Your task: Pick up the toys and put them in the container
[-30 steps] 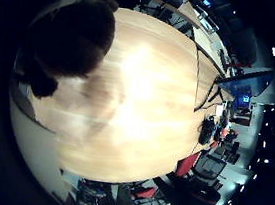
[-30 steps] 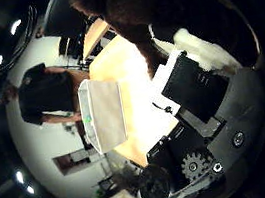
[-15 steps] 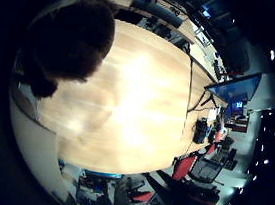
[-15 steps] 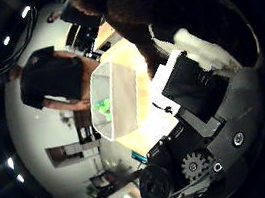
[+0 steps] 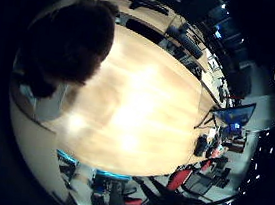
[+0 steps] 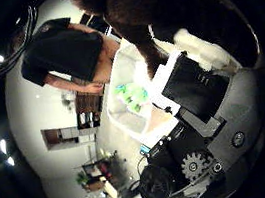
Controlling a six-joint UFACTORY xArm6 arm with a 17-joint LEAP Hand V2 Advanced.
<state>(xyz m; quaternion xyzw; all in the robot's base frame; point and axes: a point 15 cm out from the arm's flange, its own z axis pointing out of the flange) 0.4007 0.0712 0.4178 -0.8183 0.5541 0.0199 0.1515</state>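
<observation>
A dark brown plush toy point(image 6: 148, 5) sits close against my palm in the right thumb side palm view, and my hand's point(image 6: 197, 89) white and black fingers curl against it. The right little finger side palm view shows the same plush point(image 5: 70, 39) hanging over the light wooden table point(image 5: 147, 104), well above it. A clear plastic container point(image 6: 122, 80) stands on the table below the hand, with a green toy point(image 6: 134, 97) inside it.
A person in a black shirt point(image 6: 65, 54) stands behind the container. Office chairs and a monitor point(image 5: 231, 119) line the table's far edge. A black-legged stand point(image 5: 208, 119) sits at that edge.
The whole picture has swung in both views: the hand has moved with the plush still in it. The container now shows nearer the palm, and the table looks farther below.
</observation>
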